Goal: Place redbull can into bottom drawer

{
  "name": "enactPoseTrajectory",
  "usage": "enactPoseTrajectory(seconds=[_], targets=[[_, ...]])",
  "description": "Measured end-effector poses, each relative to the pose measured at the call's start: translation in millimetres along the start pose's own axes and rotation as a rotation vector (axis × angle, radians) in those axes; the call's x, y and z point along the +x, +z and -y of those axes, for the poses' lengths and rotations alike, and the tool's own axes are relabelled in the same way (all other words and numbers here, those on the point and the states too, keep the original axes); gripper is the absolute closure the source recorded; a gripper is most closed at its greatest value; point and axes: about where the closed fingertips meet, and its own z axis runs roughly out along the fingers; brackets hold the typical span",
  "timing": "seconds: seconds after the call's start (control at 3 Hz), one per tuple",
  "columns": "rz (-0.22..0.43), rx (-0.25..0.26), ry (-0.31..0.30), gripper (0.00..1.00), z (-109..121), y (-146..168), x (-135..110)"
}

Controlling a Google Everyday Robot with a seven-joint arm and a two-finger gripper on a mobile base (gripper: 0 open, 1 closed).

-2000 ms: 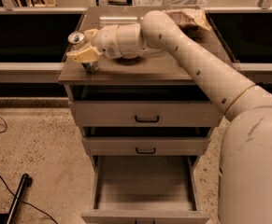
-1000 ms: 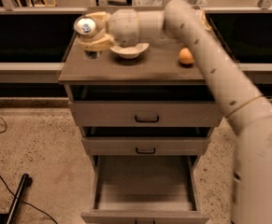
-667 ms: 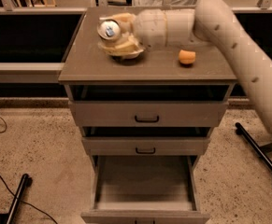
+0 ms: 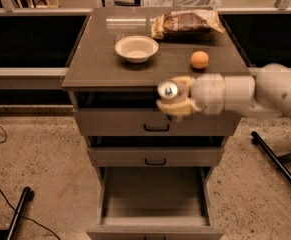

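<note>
Gripper (image 4: 177,100), fingers clamped on the can (image 4: 167,90), has left the desk (image 4: 95,64) and hangs before the top drawer (image 4: 110,123), the can held upright, silver top facing the camera.

Cabinet top (image 4: 97,66): bowl (image 4: 136,48), orange (image 4: 199,59), snack bag (image 4: 187,22)

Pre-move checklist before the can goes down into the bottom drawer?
1. Redbull can secured in gripper: ok, fingers closed on it.
2. Bottom drawer open: ok, pulled out.
3. Drawer interior free: ok, nothing visible inside.
4. Top drawer and middle drawer pushed in: ok.
5. Gripper above the drawer opening: cannot tell; it sits level with the top drawer front, depth unclear.
6. Can upright: ok, its silver top faces up.
</note>
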Motion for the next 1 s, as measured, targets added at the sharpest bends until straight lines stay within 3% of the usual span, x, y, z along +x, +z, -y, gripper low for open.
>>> enactPoseTrajectory(seconds=[0.33,0.67,1.0], targets=[[-0.091,0.047,0.150,1.00,-46.7,-33.8,86.5],[-0.085,0.044,0.156,1.00,-46.4,-32.8,87.1],[-0.047,0.037,0.208,1.00,-58.8,-38.3,136.3]])
